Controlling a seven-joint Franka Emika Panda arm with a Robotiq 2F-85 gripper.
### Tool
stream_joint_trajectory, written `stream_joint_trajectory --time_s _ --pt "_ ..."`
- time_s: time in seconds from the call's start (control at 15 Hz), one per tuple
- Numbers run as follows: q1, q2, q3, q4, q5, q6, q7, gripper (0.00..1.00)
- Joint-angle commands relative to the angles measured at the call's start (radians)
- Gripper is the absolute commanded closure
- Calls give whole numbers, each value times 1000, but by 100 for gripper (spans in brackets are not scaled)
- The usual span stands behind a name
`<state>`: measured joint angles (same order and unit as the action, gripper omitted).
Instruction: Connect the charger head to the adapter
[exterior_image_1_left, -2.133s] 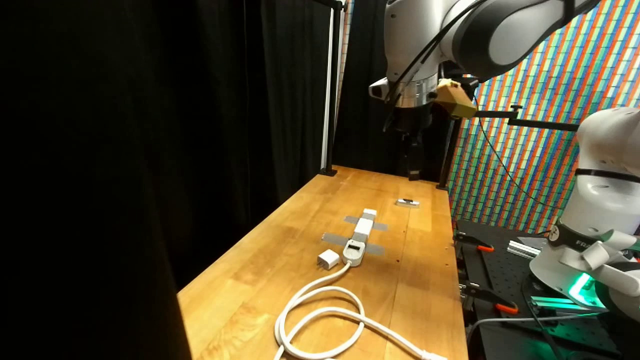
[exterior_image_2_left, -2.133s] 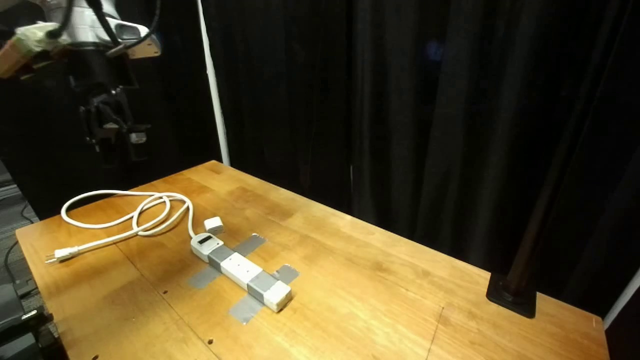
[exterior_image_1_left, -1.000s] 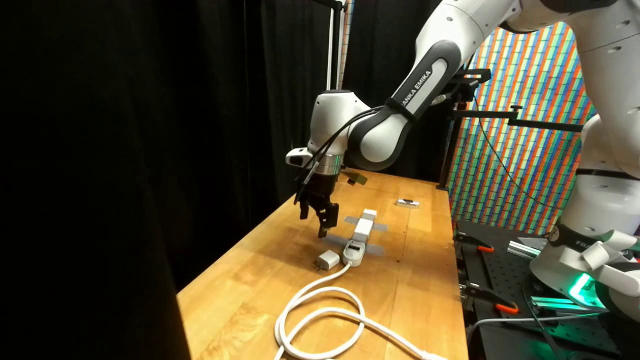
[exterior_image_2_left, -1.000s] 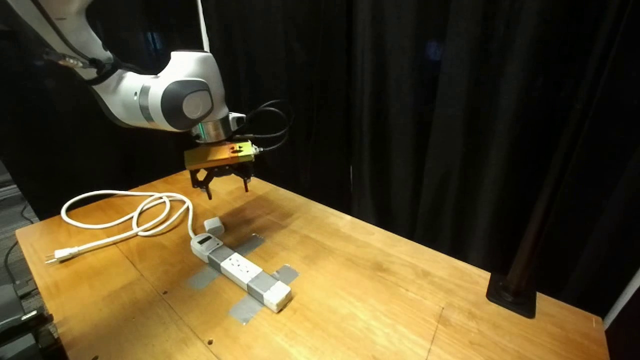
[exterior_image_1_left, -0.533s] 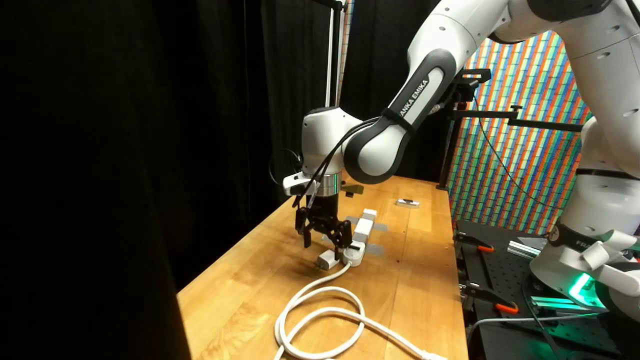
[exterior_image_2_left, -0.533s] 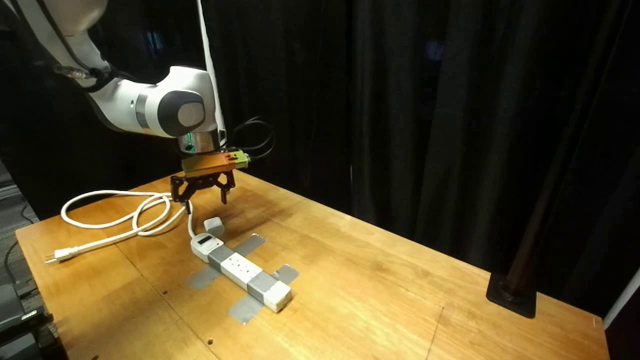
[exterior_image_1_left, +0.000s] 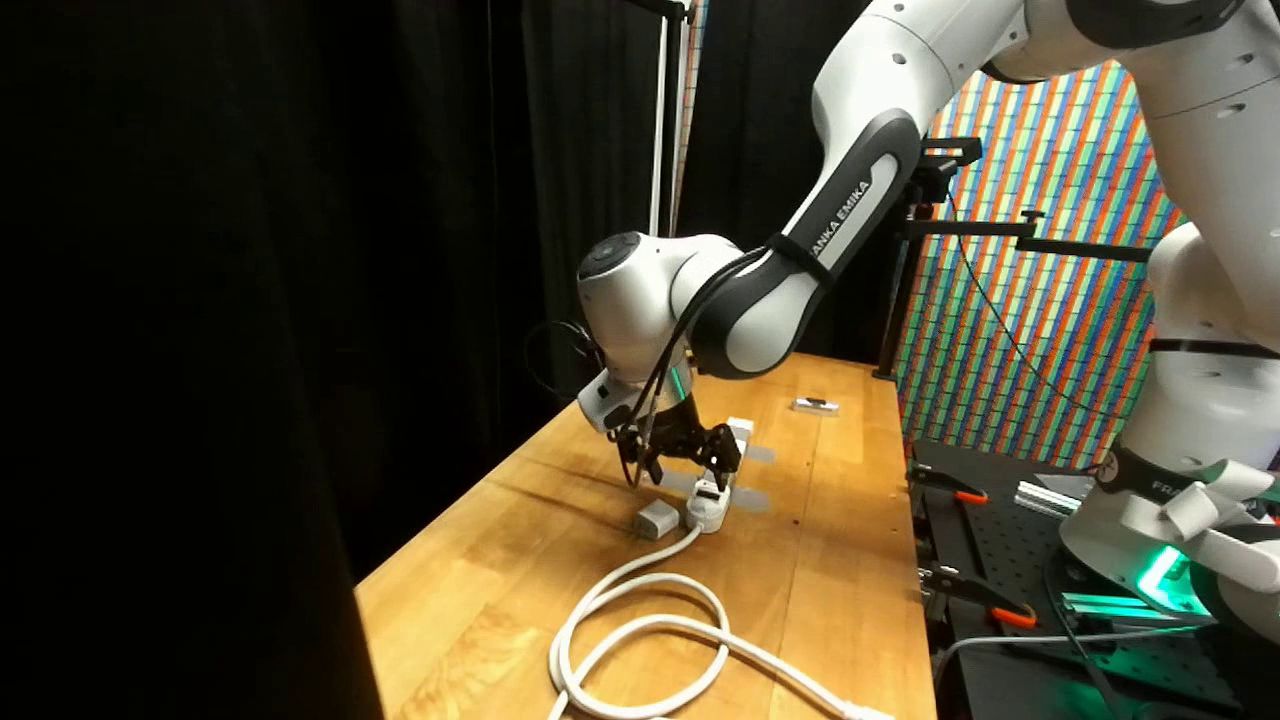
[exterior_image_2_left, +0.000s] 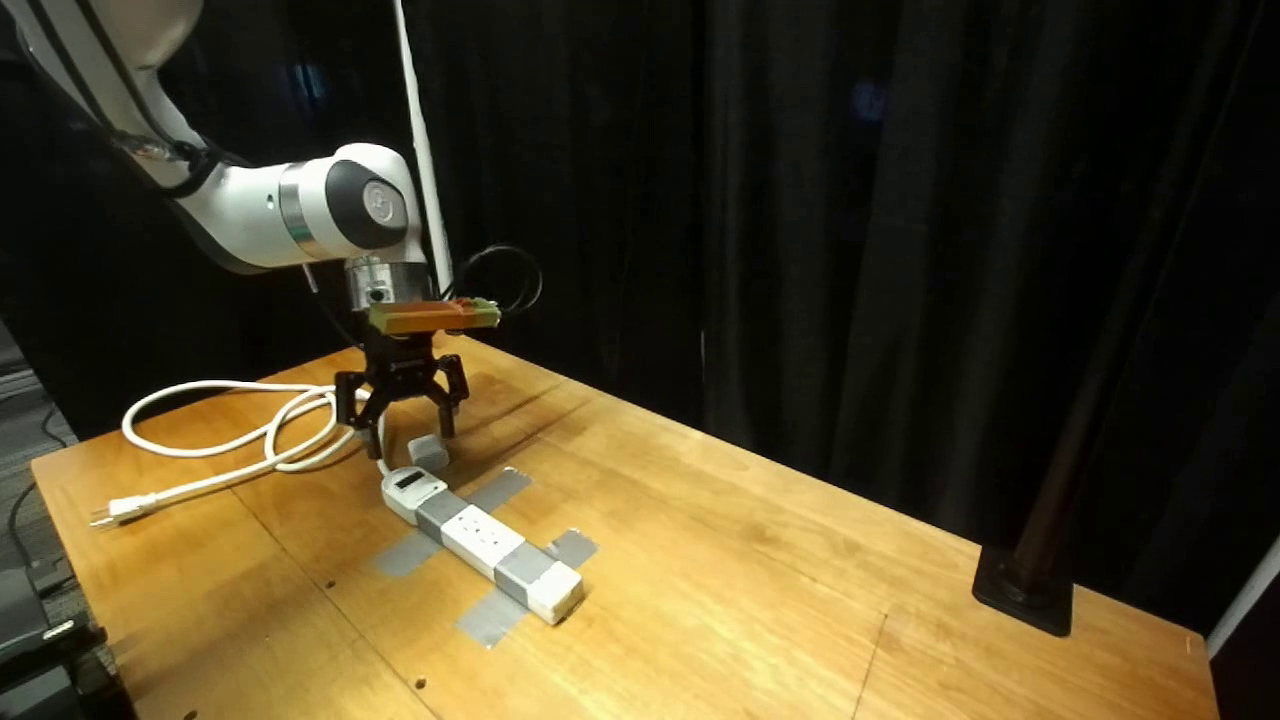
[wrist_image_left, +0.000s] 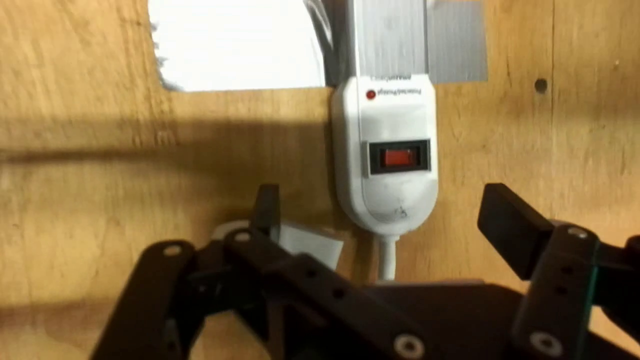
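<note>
1. The gripper (wrist_image_left: 385, 212) is widely opened, with nothing held.
2. The charger head (exterior_image_1_left: 657, 520) is found on the table (exterior_image_2_left: 720, 600), just beside the switch end of the adapter (exterior_image_2_left: 482, 536).
3. In the wrist view the charger head is partly covered by the finger (wrist_image_left: 268, 210) at left, while the gap is centred over the adapter; a shift that way is probably required.

In an exterior view, you have the power strip (exterior_image_2_left: 482, 537) on the table (exterior_image_2_left: 740, 590), the charger head (exterior_image_2_left: 428, 452) just beside its upper-left end, the cord (exterior_image_2_left: 250, 385) at frame left.
</note>
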<state>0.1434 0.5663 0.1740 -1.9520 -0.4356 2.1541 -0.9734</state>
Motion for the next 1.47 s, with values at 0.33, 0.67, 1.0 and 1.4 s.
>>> stream_joint_trajectory --time_s 0.33,0.67,1.0,1.4 --pt "29 75 -18 110 31 -16 188 0" --pt "13 82 -12 104 103 46 278 0" --pt "30 88 -34 98 68 107 396 0" --pt "20 118 -27 100 69 128 440 25"
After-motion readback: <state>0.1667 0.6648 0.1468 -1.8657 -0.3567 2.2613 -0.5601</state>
